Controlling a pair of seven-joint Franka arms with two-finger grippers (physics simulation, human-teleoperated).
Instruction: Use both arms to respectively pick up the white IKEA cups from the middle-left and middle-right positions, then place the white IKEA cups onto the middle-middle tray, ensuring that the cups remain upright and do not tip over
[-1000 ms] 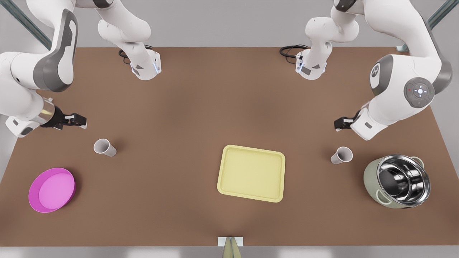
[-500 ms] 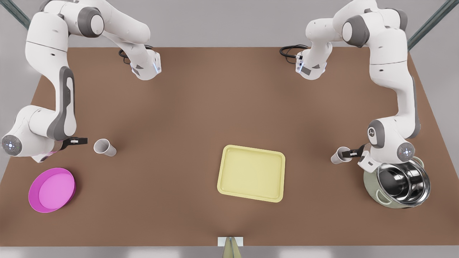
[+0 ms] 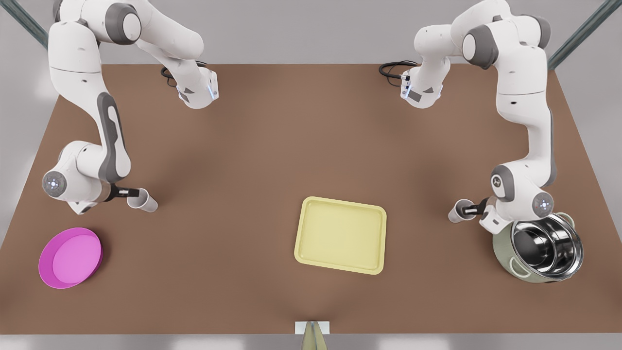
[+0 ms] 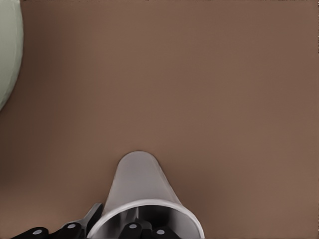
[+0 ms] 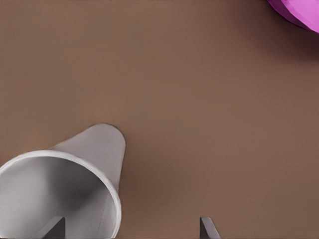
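Two white IKEA cups stand on the brown table, either side of the pale yellow tray (image 3: pixel 340 235). At the front view's left, my right gripper (image 3: pixel 130 193) reaches the rim of one cup (image 3: pixel 146 202). The right wrist view shows that cup (image 5: pixel 94 149) close up, my right gripper (image 5: pixel 130 226) open, one finger inside the rim and the other finger (image 5: pixel 207 226) outside. At the front view's right, my left gripper (image 3: pixel 467 210) lies across the rim of the other cup (image 3: pixel 457 213). This cup (image 4: pixel 142 184) sits right at the gripper in the left wrist view.
A round pink bowl (image 3: pixel 71 257) lies near the front-left corner, also seen as the bowl (image 5: pixel 299 12). A steel pot with pale green outside (image 3: pixel 538 252) stands just in front of the left arm's wrist, its side (image 4: pixel 7 50) in the left wrist view. Both arm bases stand at the far edge.
The arm at the front view's left swept rightward until its gripper met the cup's rim. The arm at the front view's right dropped to its cup and edged slightly further over it.
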